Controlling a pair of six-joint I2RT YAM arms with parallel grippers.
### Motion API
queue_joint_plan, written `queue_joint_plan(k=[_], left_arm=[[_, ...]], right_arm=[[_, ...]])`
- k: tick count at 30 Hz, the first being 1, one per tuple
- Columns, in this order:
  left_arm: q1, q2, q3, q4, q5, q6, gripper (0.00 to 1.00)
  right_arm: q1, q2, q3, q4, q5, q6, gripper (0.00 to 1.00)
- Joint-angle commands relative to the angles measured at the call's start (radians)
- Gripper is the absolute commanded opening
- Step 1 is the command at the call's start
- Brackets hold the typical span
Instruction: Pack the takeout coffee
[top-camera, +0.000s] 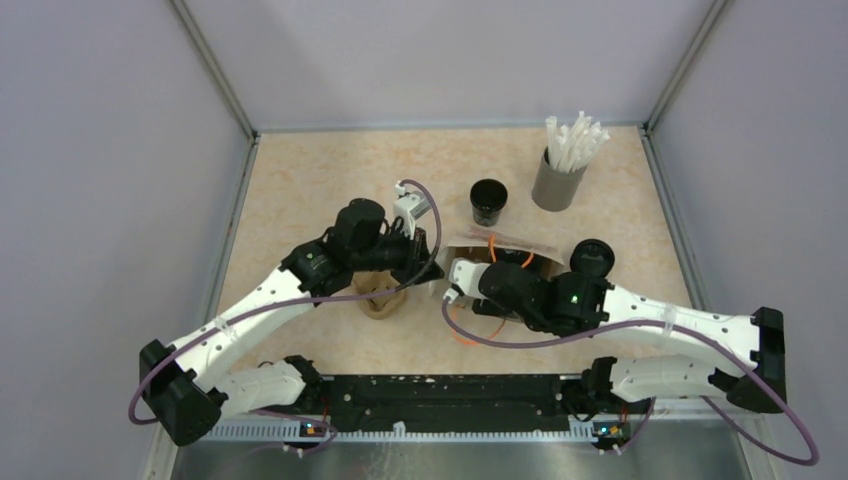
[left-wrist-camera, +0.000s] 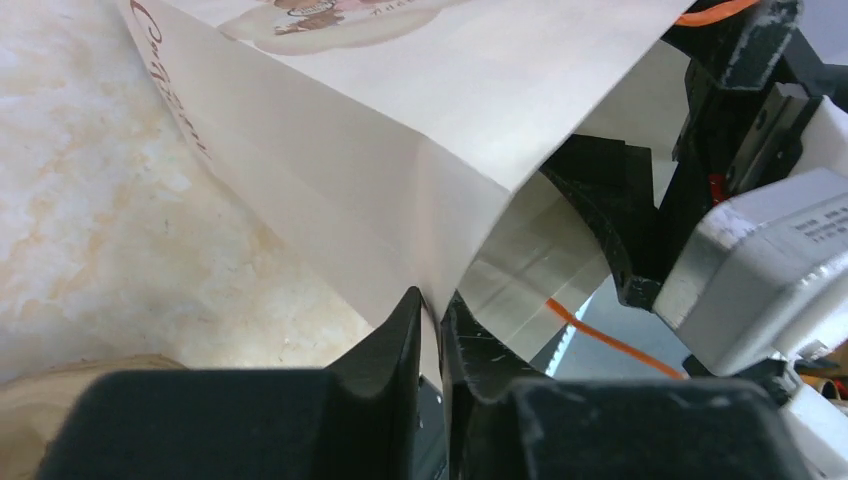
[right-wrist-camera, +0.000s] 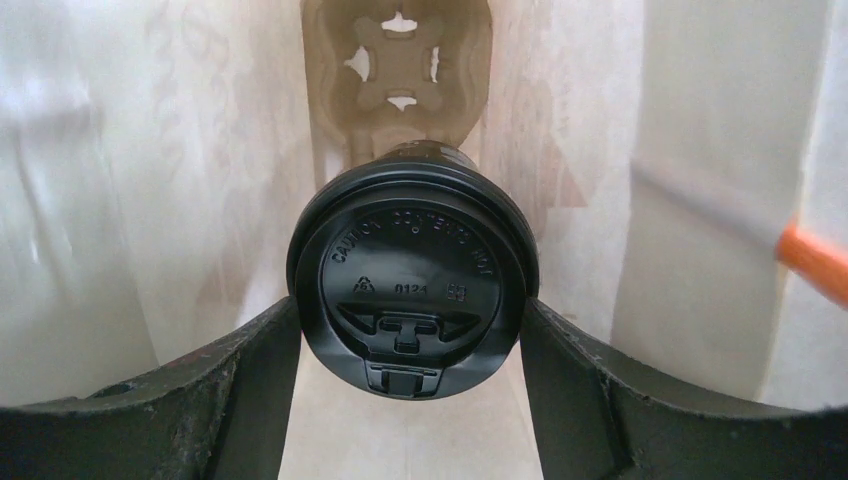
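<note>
1. Worktop (top-camera: 300, 190): beige, marbled, walled on three sides. Both arms reach in from the near edge and meet around its middle.
2. Paper bag (left-wrist-camera: 380, 140): white, brown print, orange handle (left-wrist-camera: 600, 335). It sits about mid-worktop, slightly toward the right edge (in the top view both wrists largely cover it).
3. Straw holder (top-camera: 556, 182): grey cylinder near the far right corner, packed with white wrapped straws (top-camera: 575, 140).
4. Cup carrier (right-wrist-camera: 400, 60): brown pulp, lying at the far end of the bag's inside, with one cross-cut socket visible.
5. Brown cardboard piece (top-camera: 384, 303): on the worktop just left of the bag, under the left arm (shape unclear).
6. Coffee cup (right-wrist-camera: 412, 270): black, with a black sip lid facing the right wrist camera. It is inside the bag, between the bag's mouth and the carrier.
7. Second lidded black cup (top-camera: 593, 257): just right of the bag, toward the right edge.
8. Open black cup (top-camera: 488, 202): no lid, on the far side of the bag, apart from it.
9. Right gripper (right-wrist-camera: 410, 310): inside the bag. Its jaws stand wide, one finger pressed against each side of the coffee cup's lid, so it holds the cup.
10. Left gripper (left-wrist-camera: 432, 315): jaws narrow, pinching the bag's paper wall at the rim, with only the sheet between the fingertips.
</note>
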Motion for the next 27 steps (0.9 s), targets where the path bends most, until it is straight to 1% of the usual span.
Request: queue_joint_plan(k=[1, 3, 5, 6, 9, 10, 16, 20, 27], left_arm=[[-0.012, -0.024, -0.003, 0.133, -0.072, 0.035, 0.12], [-0.013, -0.042, -0.04, 0.222, -0.08, 0.045, 0.09], [-0.013, -0.048, -0.058, 0.271, -0.107, 0.034, 0.1], [-0.013, -0.044, -0.057, 0.273, -0.114, 0.027, 0.16], [-0.014, -0.028, -0.046, 0.235, -0.096, 0.022, 0.42], [-0.014, -0.027, -0.047, 0.219, -0.094, 0.023, 0.47], [-0.015, -0.064, -0.056, 0.155, -0.115, 0.004, 0.62], [-0.014, -0.055, -0.051, 0.134, -0.108, -0.006, 0.64], [-0.014, -0.01, -0.032, 0.132, -0.104, 0.008, 0.62]], right_arm=[[-0.061, -0.011, -0.012, 0.125, 0.022, -0.093, 0.54], [-0.079, -0.009, -0.017, 0.162, 0.037, -0.125, 0.54], [-0.1, -0.015, -0.009, 0.182, 0.021, -0.134, 0.54], [-0.107, -0.022, -0.004, 0.183, -0.005, -0.134, 0.54], [-0.108, -0.052, -0.007, 0.17, -0.086, -0.136, 0.54], [-0.107, -0.058, -0.009, 0.164, -0.11, -0.133, 0.54], [-0.107, -0.082, -0.008, 0.101, -0.195, -0.109, 0.54], [-0.104, -0.077, -0.01, 0.064, -0.211, -0.117, 0.54], [-0.103, -0.081, -0.015, 0.022, -0.201, -0.123, 0.54]])
